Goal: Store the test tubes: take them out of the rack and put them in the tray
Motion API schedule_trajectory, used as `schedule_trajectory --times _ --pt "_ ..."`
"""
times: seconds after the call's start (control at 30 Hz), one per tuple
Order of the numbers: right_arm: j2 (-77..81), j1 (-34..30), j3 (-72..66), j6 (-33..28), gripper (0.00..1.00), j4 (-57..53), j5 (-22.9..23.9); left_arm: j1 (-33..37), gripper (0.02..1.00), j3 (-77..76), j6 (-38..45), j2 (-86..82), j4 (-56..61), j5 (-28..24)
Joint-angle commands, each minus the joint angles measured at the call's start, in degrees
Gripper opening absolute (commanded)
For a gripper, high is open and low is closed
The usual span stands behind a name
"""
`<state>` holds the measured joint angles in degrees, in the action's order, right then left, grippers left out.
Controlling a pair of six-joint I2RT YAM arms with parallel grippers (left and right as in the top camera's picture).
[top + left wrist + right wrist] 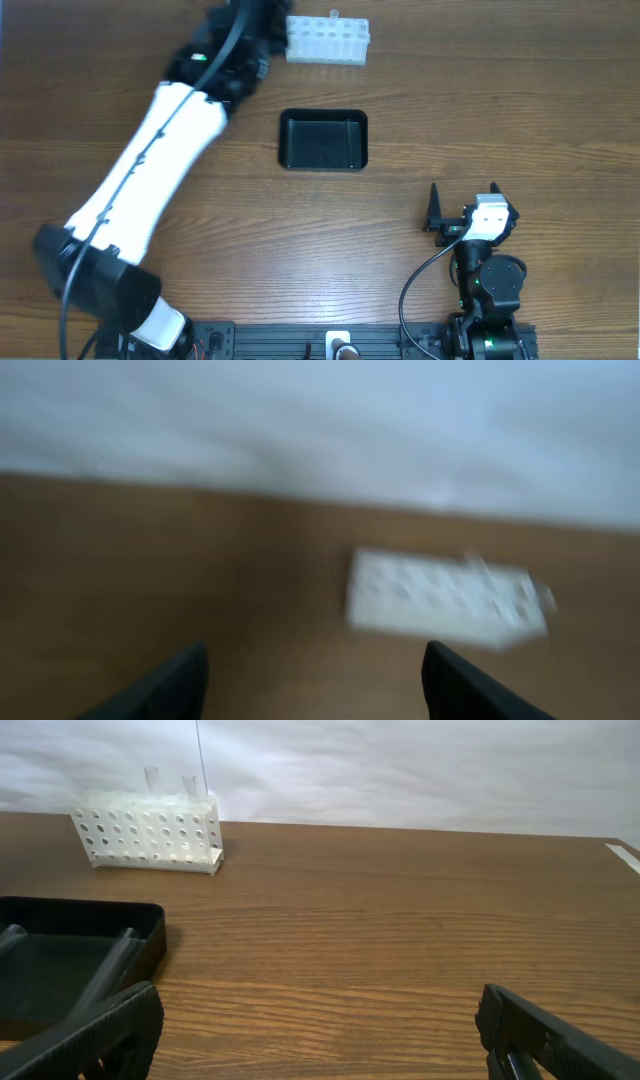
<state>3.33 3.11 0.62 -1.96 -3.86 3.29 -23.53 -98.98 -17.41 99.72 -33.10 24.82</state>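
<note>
Now, rack (pixel 445 600) just beyond left claw (pixel 315 655).

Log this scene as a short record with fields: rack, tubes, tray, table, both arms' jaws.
rack: white, standing on the far side of the table
test tubes: at least two upright in the rack
tray: black, nearer than the rack, apart from it
left jaws: open, nothing between them, rack just ahead
right jaws: open, nothing between them, near that arm's base, tray and rack off to the left
table: brown wood
</note>
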Motion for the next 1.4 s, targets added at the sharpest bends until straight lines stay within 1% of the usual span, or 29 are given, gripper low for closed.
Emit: schedule_trajectory --times 0.03,0.1,0.17,0.23,0.27,0.3,0.37,0.47,0.57,0.6,0.77,0.83,1.0,1.1,1.23,1.4 --pt "-0.2 0.31 -0.33 -0.26 0.991 -0.22 -0.42 3.5 0.682 4.24 9.11 -4.13 4.15 -2.49" --pt "-0.2 0.31 -0.33 -0.26 0.993 -0.22 -0.42 4.85 0.691 8.81 11.54 -7.54 9.01 -3.76" --pt "-0.2 0.31 -0.33 -0.26 0.993 -0.22 -0.42 6.36 0.706 13.88 13.18 -11.28 14.03 -6.36" --pt "-0.2 0.31 -0.33 -0.26 0.993 -0.22 -0.42 8.39 0.722 19.91 14.45 -15.82 19.39 -10.88" --pt "-0.2 0.31 -0.33 -0.26 0.991 -0.24 -0.42 10.25 0.772 25.68 14.45 -20.31 23.61 -15.04" --pt "-0.2 0.31 -0.33 -0.26 0.993 -0.22 -0.42 11.21 0.792 28.92 14.45 -22.88 25.68 -17.25" --pt "-0.2 0.31 -0.33 -0.26 0.993 -0.22 -0.42 12.92 0.796 35.91 14.56 -28.41 30.16 -21.16" --pt "-0.2 0.31 -0.33 -0.26 0.993 -0.22 -0.42 14.34 0.851 45.48 17.66 -36.46 34.99 -25.49" --pt "-0.2 0.31 -0.33 -0.26 0.993 -0.22 -0.42 15.26 0.864 54.18 18.18 -44.87 37.27 -26.27" --pt "-0.2 0.31 -0.33 -0.26 0.991 -0.22 -0.42 15.91 0.873 59.17 18.27 -50.42 37.24 -26.88" --pt "-0.2 0.31 -0.33 -0.26 0.991 -0.22 -0.42 18.29 0.904 72.61 18.25 -65.94 39.23 -29.57" --pt "-0.2 0.31 -0.33 -0.26 0.991 -0.22 -0.42 19.34 0.925 77.5 18.25 -71.58 40.72 -30.45" --pt "-0.2 0.31 -0.33 -0.26 0.991 -0.22 -0.42 21.64 0.936 87.65 18.25 -84.46 43.15 -33.29" --pt "-0.2 0.31 -0.33 -0.26 0.993 -0.22 -0.42 22.01 0.941 91.38 18.27 -89.11 43.19 -34.45" --pt "-0.2 0.31 -0.33 -0.26 0.993 -0.22 -0.42 21.99 0.954 95.12 18.25 -91.78 43.21 -34.71" --pt "-0.2 0.31 -0.33 -0.26 0.993 -0.22 -0.42 22.01 0.996 98.64 18.27 -94.68 41.88 -35.56"
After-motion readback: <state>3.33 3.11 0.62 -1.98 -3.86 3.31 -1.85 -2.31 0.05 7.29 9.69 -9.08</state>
